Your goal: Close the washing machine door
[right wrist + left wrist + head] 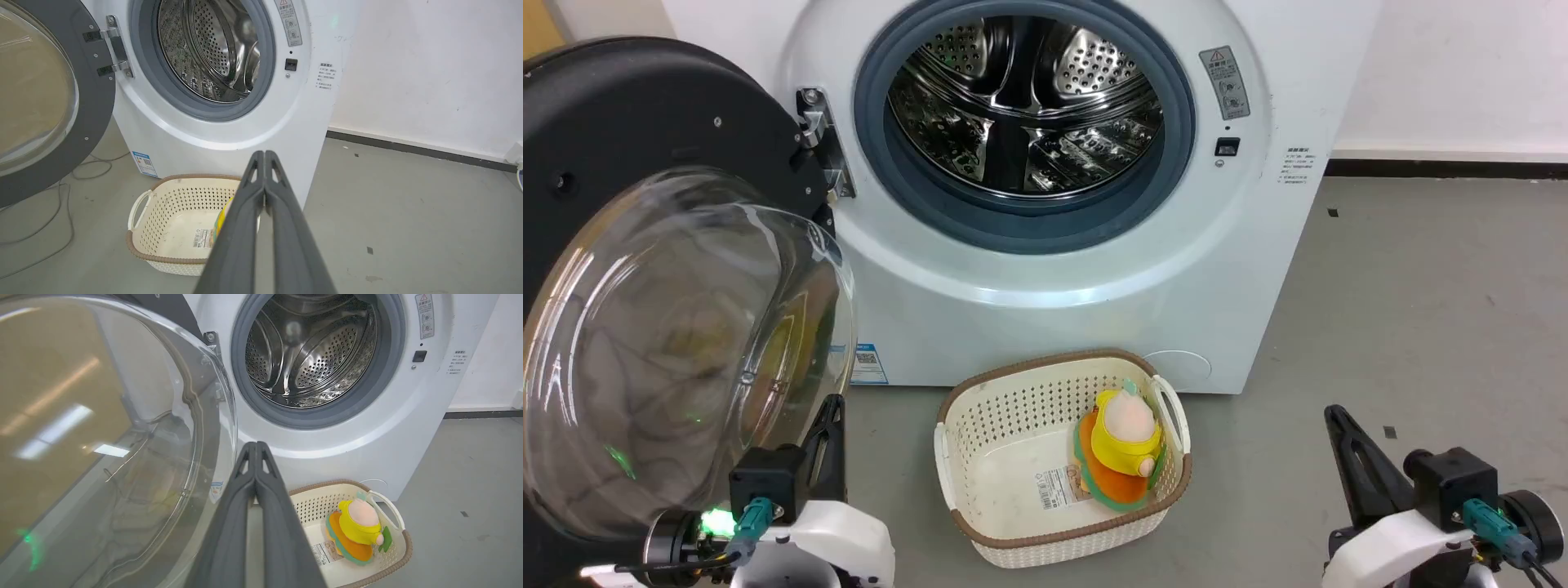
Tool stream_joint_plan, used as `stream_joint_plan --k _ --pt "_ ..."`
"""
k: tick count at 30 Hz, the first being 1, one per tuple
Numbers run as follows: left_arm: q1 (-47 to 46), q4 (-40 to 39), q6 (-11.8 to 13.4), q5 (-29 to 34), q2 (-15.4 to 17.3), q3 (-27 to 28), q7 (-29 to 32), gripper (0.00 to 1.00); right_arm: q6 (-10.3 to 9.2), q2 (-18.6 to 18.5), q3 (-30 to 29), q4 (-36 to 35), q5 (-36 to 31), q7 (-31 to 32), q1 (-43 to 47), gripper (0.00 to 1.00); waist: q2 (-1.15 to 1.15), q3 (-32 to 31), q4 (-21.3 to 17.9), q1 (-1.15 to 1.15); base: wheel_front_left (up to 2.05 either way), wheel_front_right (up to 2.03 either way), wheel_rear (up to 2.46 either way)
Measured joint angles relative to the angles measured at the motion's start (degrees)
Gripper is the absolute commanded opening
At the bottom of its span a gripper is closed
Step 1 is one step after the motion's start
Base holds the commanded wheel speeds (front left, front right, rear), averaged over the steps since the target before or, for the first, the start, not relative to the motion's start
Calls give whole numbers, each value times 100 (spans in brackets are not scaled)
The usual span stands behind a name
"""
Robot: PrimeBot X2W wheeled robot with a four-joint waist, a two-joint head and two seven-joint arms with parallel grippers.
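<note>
The door (629,114) hangs wide open to the left of the machine (1094,278); with my left gripper (255,446) pressed together just beside it, I'd reach behind its outer edge and push steadily in one arc.

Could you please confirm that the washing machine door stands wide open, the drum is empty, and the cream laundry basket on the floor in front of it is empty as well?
Not quite: the laundry basket is not empty. The head view shows a yellow and orange soft toy lying in it. The washing machine door does stand wide open and the drum is empty.
</note>
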Motion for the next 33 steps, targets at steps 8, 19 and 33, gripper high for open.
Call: stream_joint_plan --k 8,19,33 --pt "0 0 0 1 0 1 0 0 0 0 1 -1 0 0 0 0 0 0 0 0 0 0 0" --pt "0 7 9 0 0 -7 -2 100 0 -1 -9 7 10 -7 2 100 0 3 0 0 0 0 0" --pt "-2 21 191 0 0 -86 -159 0 0 -1 -154 27 135 -162 2 100 0 33 12 0 0 0 0"
